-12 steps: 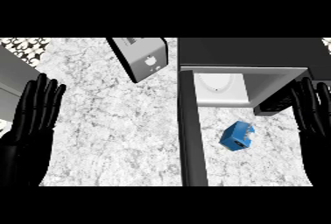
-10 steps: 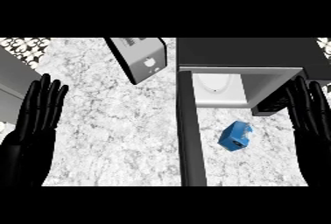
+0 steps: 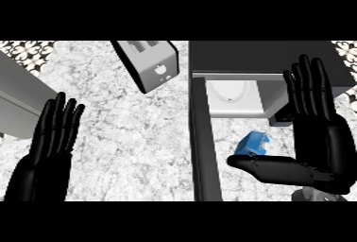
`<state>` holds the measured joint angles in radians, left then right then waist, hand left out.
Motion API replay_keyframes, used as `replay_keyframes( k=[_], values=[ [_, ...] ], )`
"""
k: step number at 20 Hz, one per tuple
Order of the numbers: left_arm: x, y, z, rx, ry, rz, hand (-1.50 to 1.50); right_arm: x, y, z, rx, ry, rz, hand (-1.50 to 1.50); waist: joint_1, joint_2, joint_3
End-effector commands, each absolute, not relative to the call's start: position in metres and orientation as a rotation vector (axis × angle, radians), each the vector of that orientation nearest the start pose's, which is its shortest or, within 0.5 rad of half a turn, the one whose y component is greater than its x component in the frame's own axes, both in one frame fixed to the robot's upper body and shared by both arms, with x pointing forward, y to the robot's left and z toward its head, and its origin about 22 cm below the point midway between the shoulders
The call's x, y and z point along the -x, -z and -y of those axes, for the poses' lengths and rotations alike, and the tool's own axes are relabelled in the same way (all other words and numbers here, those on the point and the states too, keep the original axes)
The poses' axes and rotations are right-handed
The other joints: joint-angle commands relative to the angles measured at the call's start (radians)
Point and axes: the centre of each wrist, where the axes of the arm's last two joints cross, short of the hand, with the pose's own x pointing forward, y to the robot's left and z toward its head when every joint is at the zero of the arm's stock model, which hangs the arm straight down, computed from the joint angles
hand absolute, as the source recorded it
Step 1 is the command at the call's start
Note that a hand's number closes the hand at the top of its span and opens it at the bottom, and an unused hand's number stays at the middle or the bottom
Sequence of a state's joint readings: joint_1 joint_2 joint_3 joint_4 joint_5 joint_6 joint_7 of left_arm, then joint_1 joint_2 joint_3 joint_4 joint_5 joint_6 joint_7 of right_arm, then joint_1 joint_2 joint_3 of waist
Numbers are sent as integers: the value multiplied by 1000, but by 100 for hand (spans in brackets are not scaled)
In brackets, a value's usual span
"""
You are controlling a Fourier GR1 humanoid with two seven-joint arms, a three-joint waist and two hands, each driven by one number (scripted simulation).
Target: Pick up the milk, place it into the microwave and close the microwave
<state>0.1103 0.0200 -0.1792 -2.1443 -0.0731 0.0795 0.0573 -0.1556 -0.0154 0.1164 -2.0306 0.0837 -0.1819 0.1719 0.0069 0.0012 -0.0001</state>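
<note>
A small blue milk carton [image 3: 253, 144] lies on the marble counter in front of the open microwave [image 3: 241, 71], whose white inside [image 3: 233, 97] shows. The microwave's dark door [image 3: 202, 146] stands open, swung out toward me, just left of the carton. My right hand [image 3: 317, 142] is open to the right of the carton, fingers straight and pointing up, thumb stretched out left just below the carton. My left hand [image 3: 52, 137] rests open at the left edge, fingers up.
A silver toaster [image 3: 150, 61] stands tilted at the top centre of the counter. A grey appliance or cabinet [image 3: 17, 101] fills the left side. Patterned tiles [image 3: 28, 49] show at the upper corners.
My right hand has moved in from the right edge toward the carton, with its thumb now spread below it. The view has hardly shifted, so the counter's things sit almost where they were.
</note>
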Motion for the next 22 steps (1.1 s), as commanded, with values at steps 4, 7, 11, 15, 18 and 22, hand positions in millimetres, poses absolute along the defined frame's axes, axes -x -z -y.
replay_keyframes(
  k=[4, 7, 11, 15, 18, 22],
  values=[
    [-163, -119, -210, -5, 7, 1959, -150, -246, -117, 188, 54, 71, 1968, -150, -2, -2, 0],
    [-146, -105, -209, 12, -5, 1960, -150, -242, -121, 196, 73, 59, 1932, -150, -2, -2, 0],
    [-132, -106, -205, -7, 16, 1972, -150, -235, -101, 198, 105, 46, 1880, -150, -2, -3, 0],
    [-120, -103, -201, 25, 19, 1960, -150, -238, -66, 195, 128, 53, 1858, -150, 1, -3, 0],
    [-128, -110, -204, 1, 15, 1955, -150, -220, -54, 193, 122, 41, 1833, -150, -4, -2, 0],
    [-118, -106, -201, 17, 27, 1973, -150, -226, -32, 223, 164, 48, 1804, -150, -2, -3, 0]
  ],
)
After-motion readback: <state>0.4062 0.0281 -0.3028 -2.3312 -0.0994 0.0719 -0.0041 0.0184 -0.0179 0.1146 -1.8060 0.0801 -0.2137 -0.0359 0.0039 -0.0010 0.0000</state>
